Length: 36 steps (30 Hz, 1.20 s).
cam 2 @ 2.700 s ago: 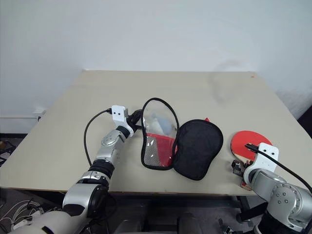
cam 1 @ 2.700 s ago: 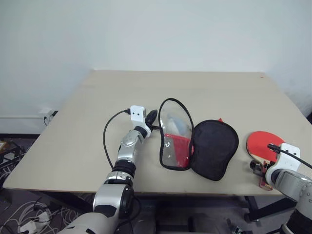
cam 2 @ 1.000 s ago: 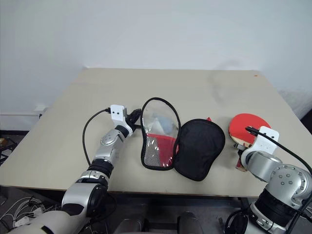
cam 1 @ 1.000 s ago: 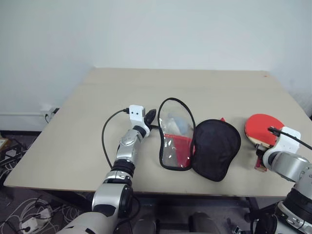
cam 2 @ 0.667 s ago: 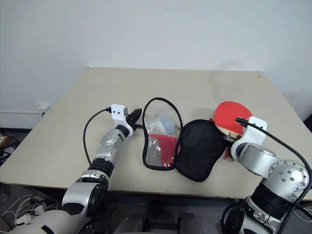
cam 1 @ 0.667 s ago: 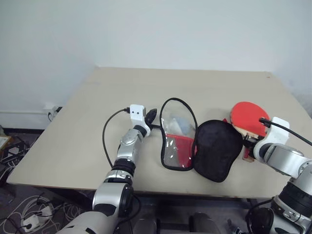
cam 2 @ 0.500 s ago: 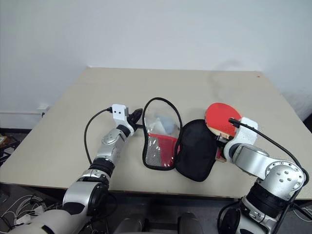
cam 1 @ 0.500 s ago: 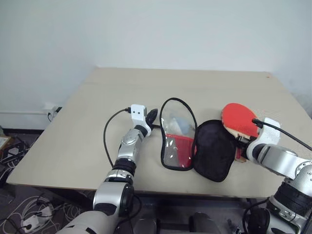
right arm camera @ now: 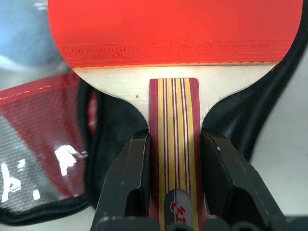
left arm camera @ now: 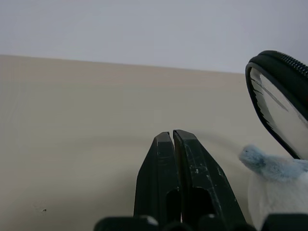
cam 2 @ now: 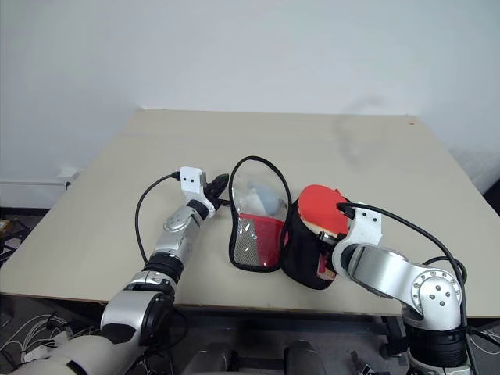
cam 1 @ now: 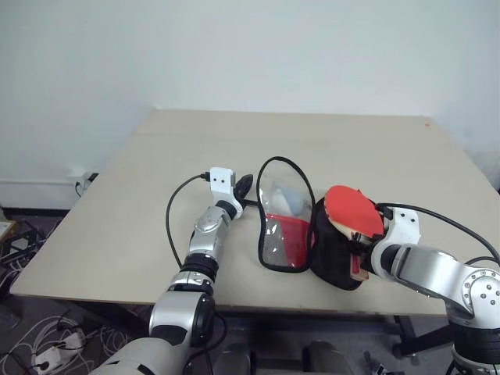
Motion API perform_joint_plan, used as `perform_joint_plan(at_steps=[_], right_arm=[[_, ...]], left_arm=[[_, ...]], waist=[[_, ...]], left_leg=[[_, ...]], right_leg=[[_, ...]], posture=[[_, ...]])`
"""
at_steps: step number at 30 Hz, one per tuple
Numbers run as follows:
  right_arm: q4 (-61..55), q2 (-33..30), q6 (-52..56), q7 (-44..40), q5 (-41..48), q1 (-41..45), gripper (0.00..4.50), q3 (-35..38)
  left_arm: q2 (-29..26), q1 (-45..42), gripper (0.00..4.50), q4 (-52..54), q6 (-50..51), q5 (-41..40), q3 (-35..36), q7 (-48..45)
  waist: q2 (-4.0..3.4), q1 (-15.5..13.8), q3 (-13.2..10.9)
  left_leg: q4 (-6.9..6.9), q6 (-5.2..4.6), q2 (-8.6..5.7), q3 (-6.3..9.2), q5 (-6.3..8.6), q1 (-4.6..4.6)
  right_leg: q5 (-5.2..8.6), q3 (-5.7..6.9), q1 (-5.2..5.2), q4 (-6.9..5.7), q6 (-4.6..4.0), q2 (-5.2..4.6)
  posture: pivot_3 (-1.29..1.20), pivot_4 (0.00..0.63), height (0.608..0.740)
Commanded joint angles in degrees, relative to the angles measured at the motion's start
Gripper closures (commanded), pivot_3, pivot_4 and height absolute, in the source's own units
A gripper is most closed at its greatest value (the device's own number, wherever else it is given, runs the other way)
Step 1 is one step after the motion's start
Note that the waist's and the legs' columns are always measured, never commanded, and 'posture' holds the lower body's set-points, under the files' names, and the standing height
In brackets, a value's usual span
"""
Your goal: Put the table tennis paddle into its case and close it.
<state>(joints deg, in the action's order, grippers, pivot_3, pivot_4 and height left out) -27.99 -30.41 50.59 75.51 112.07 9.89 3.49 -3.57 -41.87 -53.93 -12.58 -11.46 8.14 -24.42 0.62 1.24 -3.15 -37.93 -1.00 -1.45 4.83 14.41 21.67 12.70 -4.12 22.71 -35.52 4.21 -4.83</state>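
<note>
- Plain white wall behind, beige tabletop (cam 1: 117, 226) carrying everything, cables on the floor at the left edge.
- Red-faced table tennis paddle with a striped wooden handle (cam 1: 353, 212) now hangs over the black fabric half of the case, red face up; a second ago it was already lifted just to the right of the black half, and before that lay flat on the tabletop further right.
- Right end effector (right arm camera: 173, 163) is clenched on the handle, one black finger either side of the striped wood, blade pointing away from the wrist.
- Soft black paddle-shaped zip case with a clear plastic window (cam 1: 312, 230) lies open near the tabletop's front edge: window half propped up at the left, black half flat at the right. Has not moved across the frames.
- Left end effector (left arm camera: 172, 180) is fully clenched on nothing, parked just beside the window half's rim and the grey-blue puff (left arm camera: 269, 168). No change over the last second.
- Meaning: transport leg looks done, insertion not started. Blade is above the case, not inside it; zip is wide open.
- Next, as I read it: lower the blade into the black half with the handle lining up with the narrow end.
- Risk: window half stands on edge and is not held; a nudge from the blade could push the case away or flop it shut early.
- Cannot tell whether the blade already touches the fabric.
</note>
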Motion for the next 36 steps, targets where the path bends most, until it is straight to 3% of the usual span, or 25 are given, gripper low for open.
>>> perform_joint_plan(at_steps=[1, 36], right_arm=[[-2.0, -1.3, -3.7, 0.5, 0.9, 0.6, 3.37, -0.5], [10.2, -2.2, -7.8, -1.0, 0.4, 6.1, 3.37, -7.2]], left_arm=[[0.1, -1.4, 4.5, 1.8, -0.6, 0.1, -0.2, -0.4], [-0.2, -2.0, 4.5, 2.1, -0.7, 0.2, 0.0, -0.7]], waist=[[0.01, -0.1, 0.0], [0.07, -0.1, 0.0]], left_leg=[[-0.01, -0.01, 0.0, 0.01, 0.0, -0.04], [-0.09, -0.13, -0.03, 0.08, -0.07, -0.12]], right_leg=[[0.0, 0.0, -0.05, 0.01, 0.0, 0.0], [-0.07, -0.02, -0.26, 0.07, -0.13, 0.01]], posture=[[0.0, 0.0, 0.74], [0.0, 0.0, 0.74]])
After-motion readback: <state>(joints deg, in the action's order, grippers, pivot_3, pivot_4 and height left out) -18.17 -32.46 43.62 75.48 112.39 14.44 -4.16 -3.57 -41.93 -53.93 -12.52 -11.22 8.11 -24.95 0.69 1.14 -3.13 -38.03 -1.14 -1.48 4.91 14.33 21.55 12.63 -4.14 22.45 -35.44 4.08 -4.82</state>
